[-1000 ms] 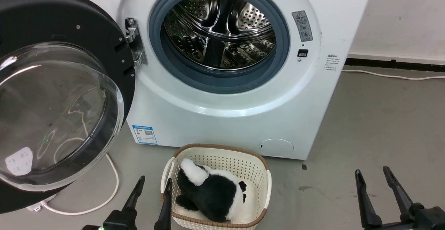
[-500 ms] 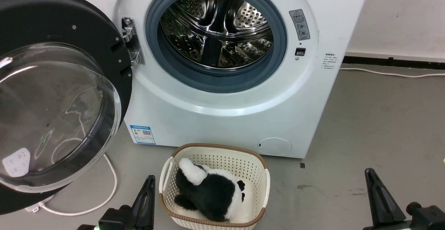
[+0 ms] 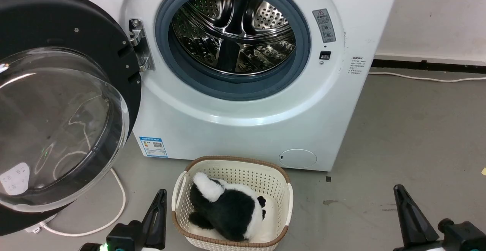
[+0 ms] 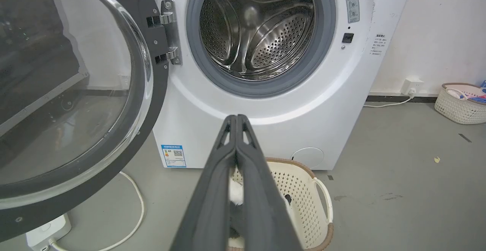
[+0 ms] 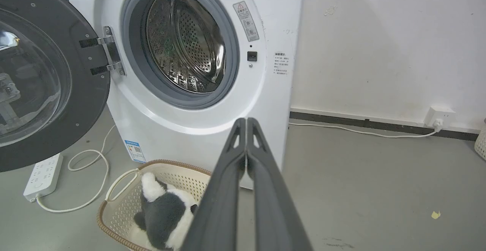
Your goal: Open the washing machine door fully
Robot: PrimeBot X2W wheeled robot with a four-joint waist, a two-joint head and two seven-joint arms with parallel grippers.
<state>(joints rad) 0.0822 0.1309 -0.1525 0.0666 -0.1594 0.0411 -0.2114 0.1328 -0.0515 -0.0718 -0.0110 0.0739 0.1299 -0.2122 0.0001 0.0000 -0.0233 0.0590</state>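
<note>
Hanging open, washing machine door (image 3: pixel 60 110), basket (image 3: pixel 235 160) before drum (image 3: pixel 231 30)

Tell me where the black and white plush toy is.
The plush toy lies inside the cream perforated plastic basket, bottom centre of the head view, on the floor before the white washing machine.

door (image 3: pixel 57 19): glossy blk plastic, clear glass bowl
drum (image 3: pixel 231 30): shiny perforated steel
basket (image 3: pixel 246 175): cream plastic mesh
floor (image 3: pixel 417 129): matt grey
</note>
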